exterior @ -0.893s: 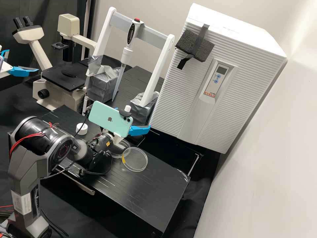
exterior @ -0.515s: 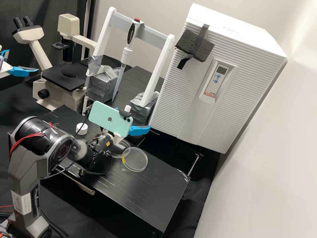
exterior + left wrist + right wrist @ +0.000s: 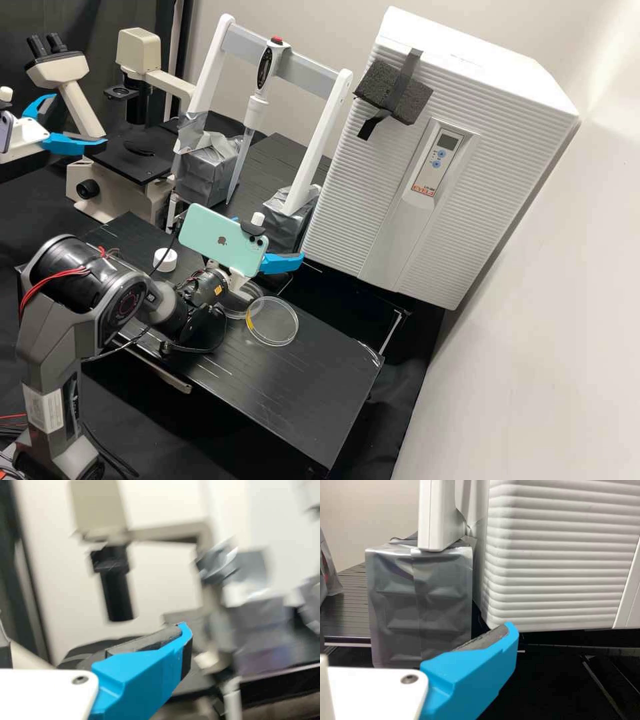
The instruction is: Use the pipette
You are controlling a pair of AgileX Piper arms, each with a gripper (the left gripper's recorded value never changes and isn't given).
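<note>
The pipette [image 3: 257, 100] hangs upright, tip down, clipped to the crossbar of a white stand [image 3: 320, 127]. It is above and beyond the right claw [image 3: 283, 261] and well apart from it. The left claw [image 3: 50, 127] is also well clear of the pipette, with the microscope [image 3: 113, 167] between them.

The left claw is wide and holds nothing. It hovers just beside the microscope's stage, and its wrist view shows the microscope ahead, blurred.

The right claw is wide. It sits low over the desk [image 3: 300, 393] with a mint phone [image 3: 223, 240] mounted on its wrist. Straight ahead of it stands a block [image 3: 420, 605] wrapped in grey tape that carries one foot of the stand. The ribbed white unit [image 3: 560, 555] stands just beside that block.

A clear dish [image 3: 272, 321] lies on the desk, below the right claw and slightly nearer than it, not touching it. A small white cap [image 3: 164, 259] rests on the desk behind that claw, beside its arm.
</note>
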